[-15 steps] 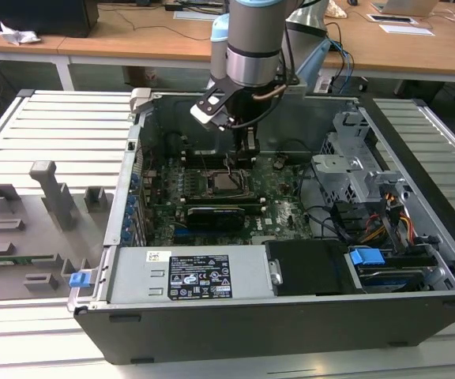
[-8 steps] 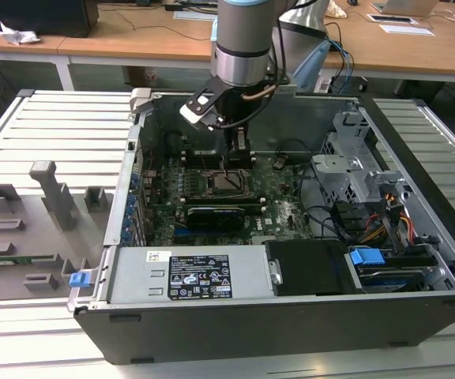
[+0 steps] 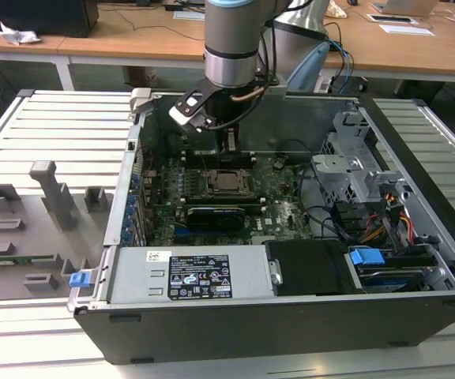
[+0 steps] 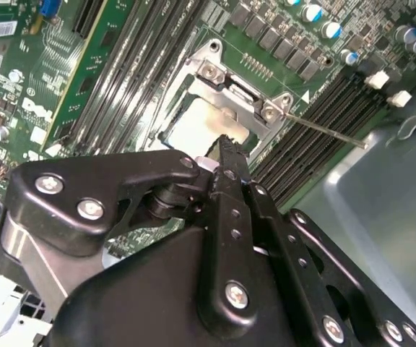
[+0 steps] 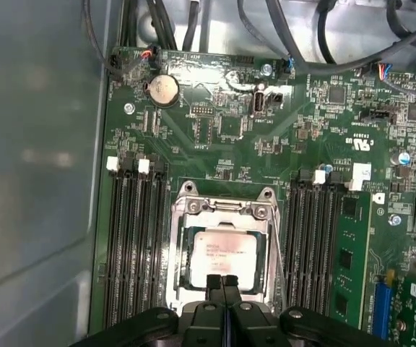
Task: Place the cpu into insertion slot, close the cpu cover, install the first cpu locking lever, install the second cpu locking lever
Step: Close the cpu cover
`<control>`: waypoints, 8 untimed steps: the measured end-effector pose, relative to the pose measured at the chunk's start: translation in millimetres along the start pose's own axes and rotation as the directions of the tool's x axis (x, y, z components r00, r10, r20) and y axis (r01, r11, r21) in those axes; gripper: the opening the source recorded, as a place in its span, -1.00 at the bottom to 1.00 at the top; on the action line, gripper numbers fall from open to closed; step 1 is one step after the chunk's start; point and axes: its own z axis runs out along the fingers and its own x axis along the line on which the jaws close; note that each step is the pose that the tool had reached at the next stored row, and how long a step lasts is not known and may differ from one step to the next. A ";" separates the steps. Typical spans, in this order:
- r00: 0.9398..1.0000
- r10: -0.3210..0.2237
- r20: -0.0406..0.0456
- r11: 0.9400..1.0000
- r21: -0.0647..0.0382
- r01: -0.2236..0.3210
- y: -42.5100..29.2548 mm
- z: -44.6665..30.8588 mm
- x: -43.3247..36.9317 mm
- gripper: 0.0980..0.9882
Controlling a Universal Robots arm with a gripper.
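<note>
First wrist view: the chip (image 5: 224, 253) lies seated on the board (image 5: 215, 137), cover frame (image 5: 226, 211) down around it. My gripper (image 5: 223, 283) has fingers pinched together, empty, over the frame's edge, serving, I judge, as one pushing tip.

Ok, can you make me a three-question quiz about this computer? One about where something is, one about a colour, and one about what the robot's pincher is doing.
1. Where is the cpu? A) inside the cpu cover frame B) on the grey table C) up in the air
2. What colour is the circuit board? A) red B) green C) yellow
3. How is the gripper? A) wide open B) clamped on a cable C) shut, empty
Answers: 1 A, the pale chip shows through the cover's cut-out. 2 B, green lies all around the cover. 3 C, its fingertips meet with nothing between.
</note>
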 end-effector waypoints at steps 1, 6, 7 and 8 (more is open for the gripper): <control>1.000 0.000 0.000 1.000 0.000 0.000 0.0 0.1 0.0 -0.98; 1.000 0.000 0.000 1.000 -0.001 0.000 -4.5 12.4 0.4 -0.98; 1.000 0.000 0.000 1.000 -0.001 0.000 -6.1 14.7 0.6 -0.98; 1.000 0.000 0.000 1.000 -0.001 0.000 -7.1 16.2 0.6 -0.98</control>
